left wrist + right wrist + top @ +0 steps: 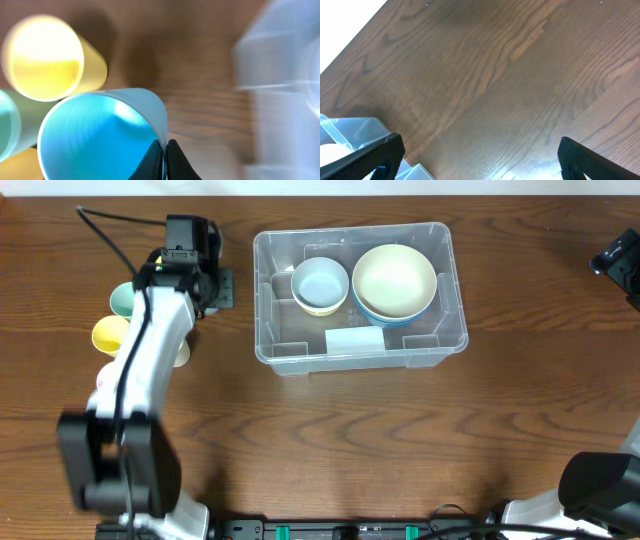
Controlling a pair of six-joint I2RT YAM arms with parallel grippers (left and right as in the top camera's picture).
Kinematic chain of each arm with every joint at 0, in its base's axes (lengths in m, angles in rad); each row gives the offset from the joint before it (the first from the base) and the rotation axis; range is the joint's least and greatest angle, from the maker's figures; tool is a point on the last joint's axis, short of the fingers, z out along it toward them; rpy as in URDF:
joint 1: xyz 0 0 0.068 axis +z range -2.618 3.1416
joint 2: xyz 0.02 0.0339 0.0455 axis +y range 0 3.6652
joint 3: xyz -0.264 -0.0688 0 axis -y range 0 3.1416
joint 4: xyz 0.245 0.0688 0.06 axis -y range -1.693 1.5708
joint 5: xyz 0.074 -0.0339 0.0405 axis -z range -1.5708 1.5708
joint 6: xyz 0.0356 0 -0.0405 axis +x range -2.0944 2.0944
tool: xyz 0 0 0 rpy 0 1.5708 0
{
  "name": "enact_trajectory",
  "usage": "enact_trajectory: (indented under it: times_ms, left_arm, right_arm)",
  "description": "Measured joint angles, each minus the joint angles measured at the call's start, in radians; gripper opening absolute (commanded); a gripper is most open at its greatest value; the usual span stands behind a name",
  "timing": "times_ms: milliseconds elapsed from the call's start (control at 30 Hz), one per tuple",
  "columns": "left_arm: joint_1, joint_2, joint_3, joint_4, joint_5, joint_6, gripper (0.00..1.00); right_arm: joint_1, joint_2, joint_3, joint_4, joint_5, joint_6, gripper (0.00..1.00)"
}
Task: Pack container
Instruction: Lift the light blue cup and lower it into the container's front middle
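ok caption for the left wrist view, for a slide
Wrist view: left gripper pinches the rim of a light blue cup, yellow cup beside it, clear container blurred at right.

- container: large clear plastic bin, rectangular, rounded corners, moulded inner ribs; upright, open-topped.
- Sits on table, far-centre, long side running left-right.
- White label by near wall.
- Holds 4 bowls in two nested stacks side by side: small pair, large pair.

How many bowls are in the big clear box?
4: a small blue bowl nested in a yellow one on the left side of the container, a bigger cream bowl nested in a blue one on its right. The lower bowl of each stack is mostly hidden.
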Motion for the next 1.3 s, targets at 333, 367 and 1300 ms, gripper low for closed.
enact_trajectory:
  times_ms: [333, 367, 1300]
  left_arm:
    - [-0.193, -0.329, 0.000, -0.118, 0.025, 0.008, 0.06]
    - [-0.216, -0.332, 0.000, -0.127, 0.043, 0.016, 0.06]
    - [-0.555, 0.066, 0.000, -0.059, 0.164, 0.189, 0.06]
  right_arm:
    - [0.000, 0.000, 0.000, 0.001, 0.000, 0.000, 0.99]
    - [0.000, 0.000, 0.000, 0.000, 0.000, 0.000, 0.99]
    - [0.000, 0.000, 0.000, 0.000, 0.000, 0.000, 0.99]
